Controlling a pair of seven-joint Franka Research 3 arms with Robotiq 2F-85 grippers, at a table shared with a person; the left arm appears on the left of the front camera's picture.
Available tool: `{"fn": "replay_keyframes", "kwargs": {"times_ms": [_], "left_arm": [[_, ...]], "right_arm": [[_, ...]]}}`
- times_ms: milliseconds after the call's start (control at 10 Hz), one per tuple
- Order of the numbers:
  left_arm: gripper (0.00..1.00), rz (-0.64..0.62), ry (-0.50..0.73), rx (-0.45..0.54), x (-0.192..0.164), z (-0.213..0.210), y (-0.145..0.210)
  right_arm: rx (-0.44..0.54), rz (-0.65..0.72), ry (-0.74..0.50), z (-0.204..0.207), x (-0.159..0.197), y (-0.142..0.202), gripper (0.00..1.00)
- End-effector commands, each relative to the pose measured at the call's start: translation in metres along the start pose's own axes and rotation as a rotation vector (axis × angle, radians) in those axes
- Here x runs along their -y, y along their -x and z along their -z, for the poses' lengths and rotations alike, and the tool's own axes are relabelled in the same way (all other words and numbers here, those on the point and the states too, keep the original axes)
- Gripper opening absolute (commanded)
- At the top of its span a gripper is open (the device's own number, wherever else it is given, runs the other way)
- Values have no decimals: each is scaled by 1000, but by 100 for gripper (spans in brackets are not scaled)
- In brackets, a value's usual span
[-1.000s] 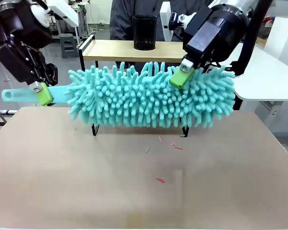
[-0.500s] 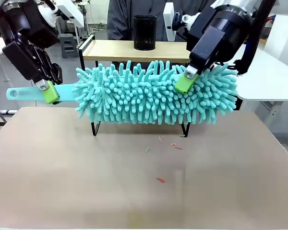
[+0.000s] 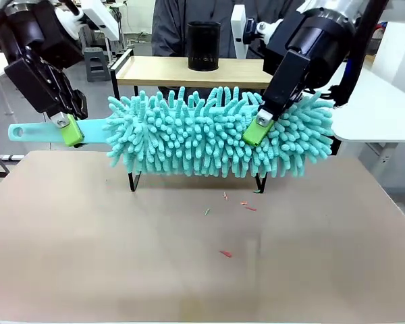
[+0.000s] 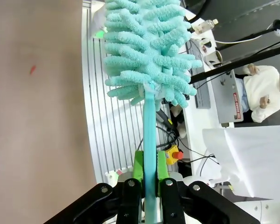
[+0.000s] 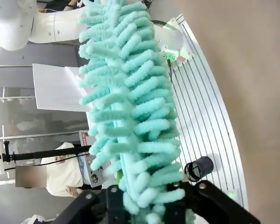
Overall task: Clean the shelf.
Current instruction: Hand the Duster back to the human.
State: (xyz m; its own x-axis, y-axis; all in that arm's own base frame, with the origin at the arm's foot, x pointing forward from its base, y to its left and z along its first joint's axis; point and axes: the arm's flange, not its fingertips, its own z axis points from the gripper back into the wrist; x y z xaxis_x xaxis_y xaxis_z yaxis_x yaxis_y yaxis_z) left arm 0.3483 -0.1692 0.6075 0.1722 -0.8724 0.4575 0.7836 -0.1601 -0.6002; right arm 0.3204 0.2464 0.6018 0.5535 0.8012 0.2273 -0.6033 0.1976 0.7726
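Beige worktop (image 3: 189,270) with red crumbs (image 3: 226,254). Left hand (image 3: 71,129) pinching duster handle (image 3: 40,131); right hand (image 3: 255,131) pressed into duster fluff (image 3: 209,135), grip unclear. Shelf (image 3: 162,71) behind. Risk: duster twisting, shelf toppling.

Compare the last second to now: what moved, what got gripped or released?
The teal duster shifted slightly right and levelled out. The right hand slid lower on the fluffy head and is pinched into it. The left hand stayed at the same height, still shut on the duster's handle. Unchanged: the shelf behind, the black cup on top, the red bits on the table.
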Motion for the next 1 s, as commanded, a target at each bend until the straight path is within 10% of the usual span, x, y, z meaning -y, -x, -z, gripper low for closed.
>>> {"fn": "replay_keyframes", "kwargs": {"times_ms": [0,400,500,600,700,800,900], "left_arm": [[12,-11,-6,-4,2,-2,-4],[12,-28,-4,-38,2,0,-3],[70,-32,-19,-36,3,-2,-1],[70,-43,-53,-4,6,-12,6],[100,-60,-75,62,12,-30,24],[72,-90,-107,167,20,-54,55],[84,-114,-147,260,32,-72,87]], "right_arm": [[-12,-38,-20,-2,2,3,0],[-38,-34,-38,0,2,2,0],[-43,-35,-40,0,2,2,0],[-32,-32,-44,-3,3,4,0],[-12,-37,-43,-8,2,11,0],[29,-29,-41,-17,3,20,0],[74,-5,-29,-27,6,31,0]]}}
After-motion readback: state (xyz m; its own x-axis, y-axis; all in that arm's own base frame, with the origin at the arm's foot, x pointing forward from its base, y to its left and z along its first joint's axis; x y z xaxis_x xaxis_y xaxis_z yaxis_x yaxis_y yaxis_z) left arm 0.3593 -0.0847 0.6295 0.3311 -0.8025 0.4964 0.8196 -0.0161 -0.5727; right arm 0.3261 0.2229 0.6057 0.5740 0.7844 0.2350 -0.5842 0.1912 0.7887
